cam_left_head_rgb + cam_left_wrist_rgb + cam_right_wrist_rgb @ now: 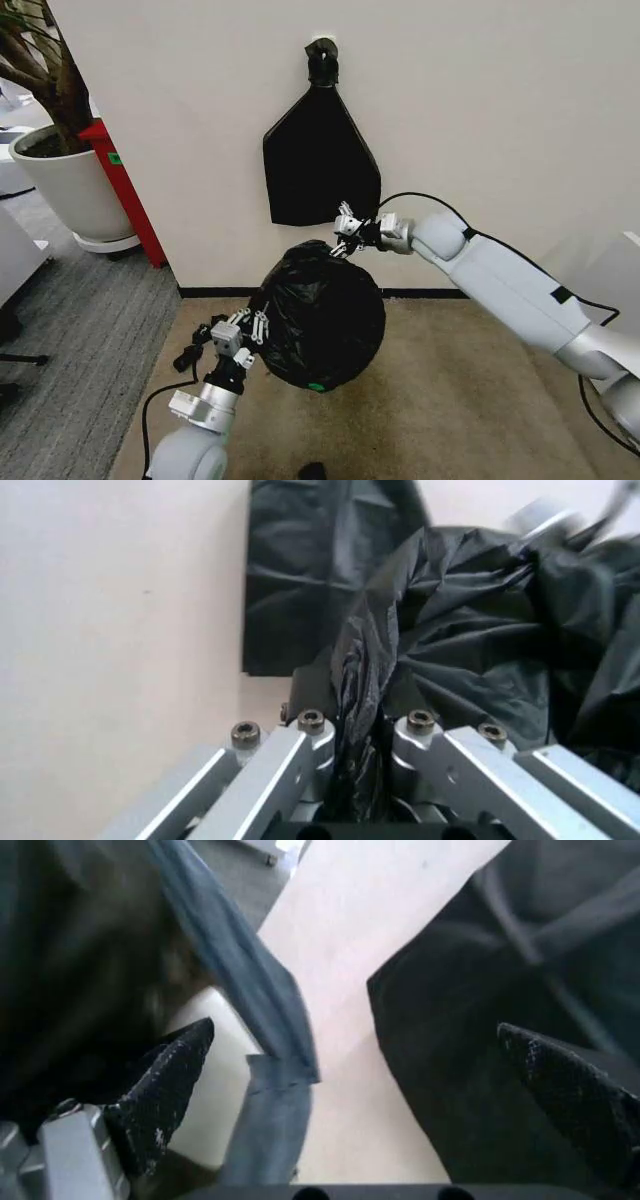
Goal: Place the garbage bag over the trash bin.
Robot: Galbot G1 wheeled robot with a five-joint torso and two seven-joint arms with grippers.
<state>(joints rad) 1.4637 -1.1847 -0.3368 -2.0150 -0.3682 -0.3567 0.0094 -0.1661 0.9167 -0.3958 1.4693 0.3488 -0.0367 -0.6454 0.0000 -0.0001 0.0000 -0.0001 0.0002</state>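
At the left of the head view a white plant pot (70, 185) with a tree stands against the wall, well apart from the work. Next comes the left gripper (247, 330), raised from below to the near-left flank of the garbage bag (322, 318). The left wrist view shows its fingers (300, 761) drawn together on a gathered fold of the black film (440, 652), which is judged to anchor that side so the opposite side can be worked. The bag sits as a rounded, crinkled dome over the tan floor (450, 400) in front of the wall base. The trash bin beneath it is almost wholly covered; a cream-white wall (215, 1095) is exposed in the right wrist view. Above the dome a flat black bag (320, 165), tapering to a knot, hangs on the wall and is not part of the task. At the right, the right gripper (346, 240) reaches in over the far upper edge of the bag. Its dark fingertips (165, 1087) stand wide apart with nothing between them, placed either to take or to have let go the film there.
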